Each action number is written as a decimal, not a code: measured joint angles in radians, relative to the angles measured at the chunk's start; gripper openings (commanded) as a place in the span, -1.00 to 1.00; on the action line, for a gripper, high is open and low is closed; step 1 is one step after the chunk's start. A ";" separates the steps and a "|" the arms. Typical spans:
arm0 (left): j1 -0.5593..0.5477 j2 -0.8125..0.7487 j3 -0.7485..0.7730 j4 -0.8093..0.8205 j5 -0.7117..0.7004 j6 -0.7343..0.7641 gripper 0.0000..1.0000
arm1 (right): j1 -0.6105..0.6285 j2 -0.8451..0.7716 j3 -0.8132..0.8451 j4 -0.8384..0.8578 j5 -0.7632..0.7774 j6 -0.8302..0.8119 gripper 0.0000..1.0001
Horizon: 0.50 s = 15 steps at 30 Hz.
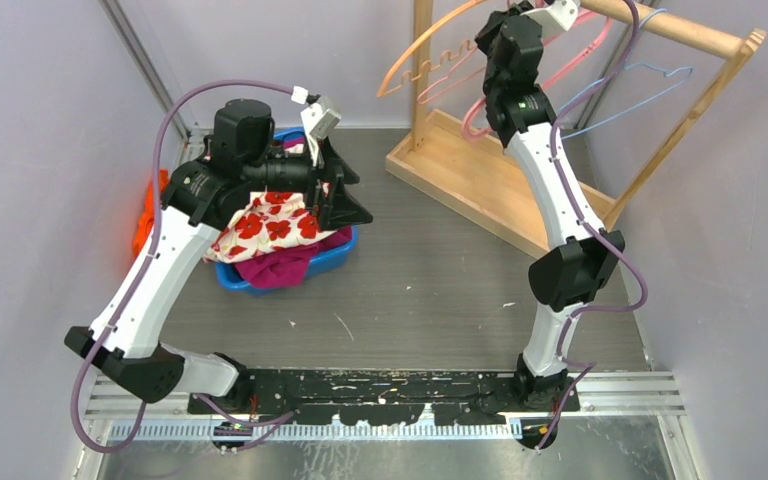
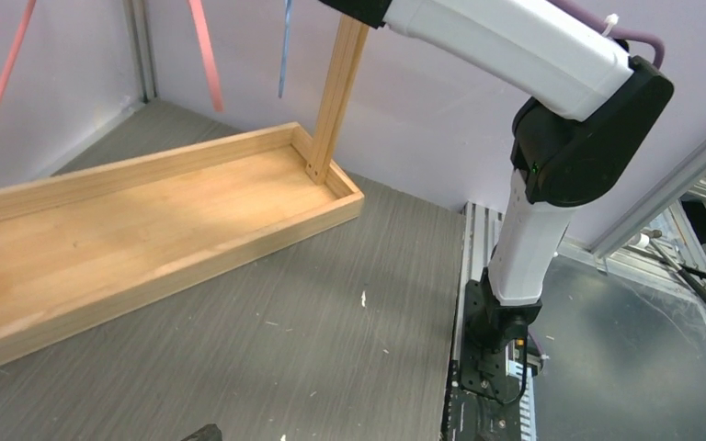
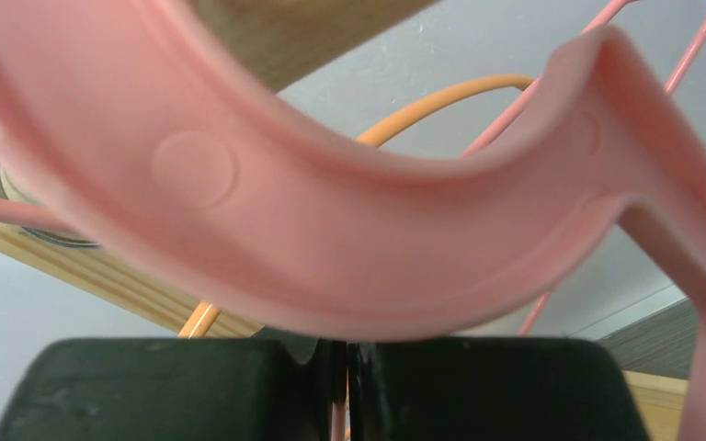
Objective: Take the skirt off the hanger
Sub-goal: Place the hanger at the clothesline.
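A blue basket [image 1: 338,256] is sitting on the grey table [image 1: 430,300], holding a magenta cloth [image 1: 275,268]. A wooden rack [image 1: 470,175] is standing nearby. An orange cloth [image 1: 145,215] is lying by the left wall.

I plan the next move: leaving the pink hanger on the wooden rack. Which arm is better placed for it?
Right. The right gripper is shut on the pink hanger, up by the wooden rail. The left gripper is open above the blue basket, far from that rail.

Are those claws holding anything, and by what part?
The right gripper pinches the pink hanger near its top; exact spot unclear; the left gripper holds nothing.
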 measured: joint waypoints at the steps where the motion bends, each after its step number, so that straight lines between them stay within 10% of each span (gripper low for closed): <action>1: 0.000 0.008 0.003 -0.002 0.000 -0.001 0.99 | -0.004 0.000 -0.001 -0.002 -0.002 0.006 -0.98; 7: 0.002 0.025 0.007 -0.019 -0.010 -0.005 0.99 | -0.020 0.000 -0.015 -0.014 -0.002 0.031 -0.91; 15: 0.007 0.025 0.008 -0.021 -0.050 -0.019 0.99 | -0.024 0.000 -0.034 -0.029 0.001 0.034 -0.13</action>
